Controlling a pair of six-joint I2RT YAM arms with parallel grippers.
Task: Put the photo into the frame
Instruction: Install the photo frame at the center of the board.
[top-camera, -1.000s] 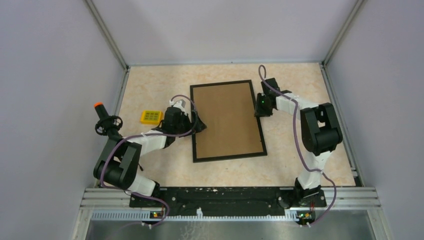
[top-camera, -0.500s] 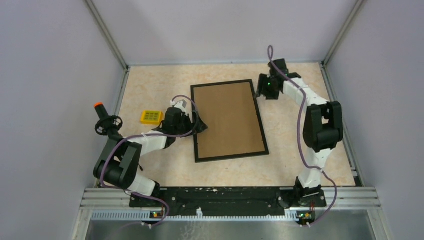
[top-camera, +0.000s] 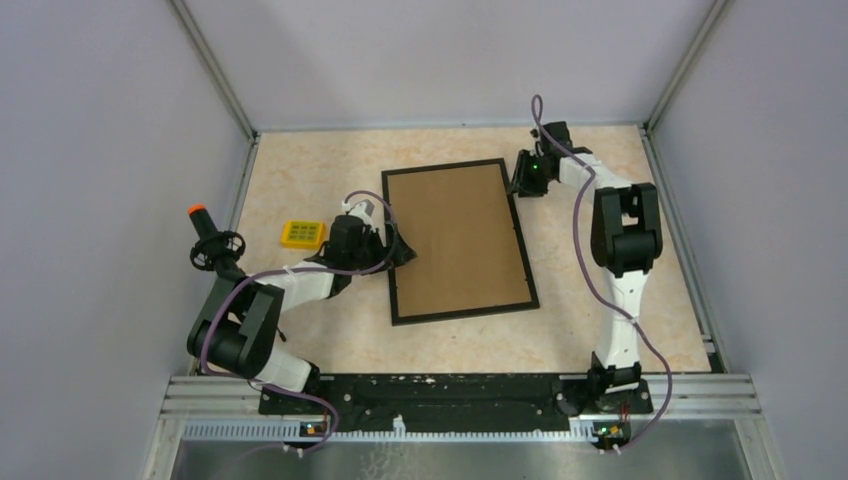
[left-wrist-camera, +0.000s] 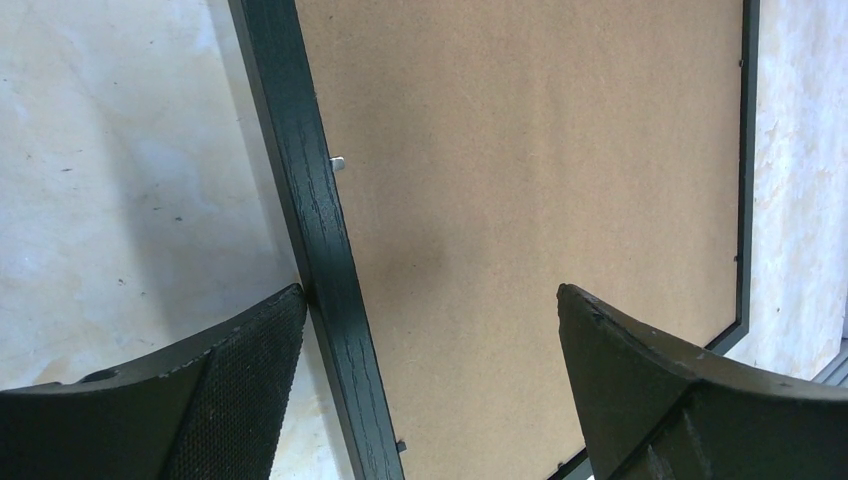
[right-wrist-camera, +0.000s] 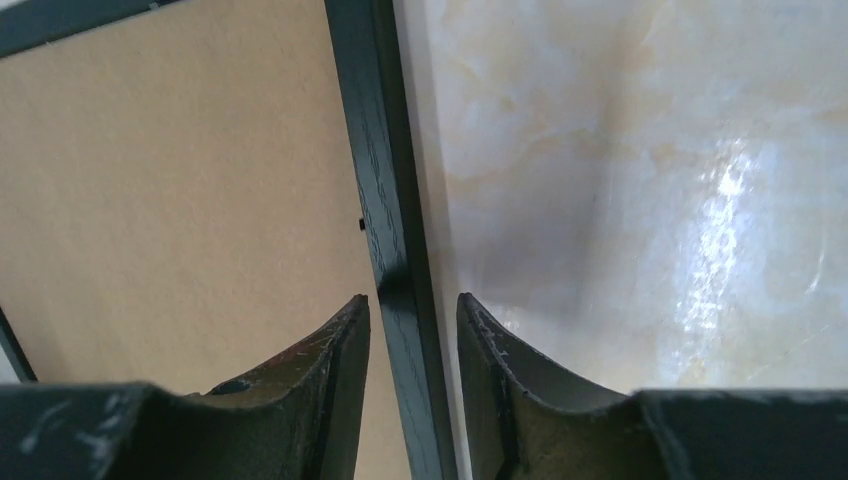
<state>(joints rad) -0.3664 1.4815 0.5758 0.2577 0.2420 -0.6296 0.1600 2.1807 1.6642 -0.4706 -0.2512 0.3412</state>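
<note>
The black frame (top-camera: 461, 313) is laid back-up on the marbled table (top-camera: 300, 170) and is filled by a brown backing board (top-camera: 457, 238). The photo is not seen and is presumably beneath the board. The left gripper (left-wrist-camera: 430, 300) is spread wide astride the left rail, apparently to brace it. The right gripper (right-wrist-camera: 412, 300) is narrowed around the right rail; whether it pinches cannot be told.

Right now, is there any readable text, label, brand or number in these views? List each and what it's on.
No readable text in any view.
Yellow pad: grid of green squares, any marks too small to read.
Frame: plain black rail, no label or brand.
Brown backing board: bare, no print or sticker on the part shown.
</note>
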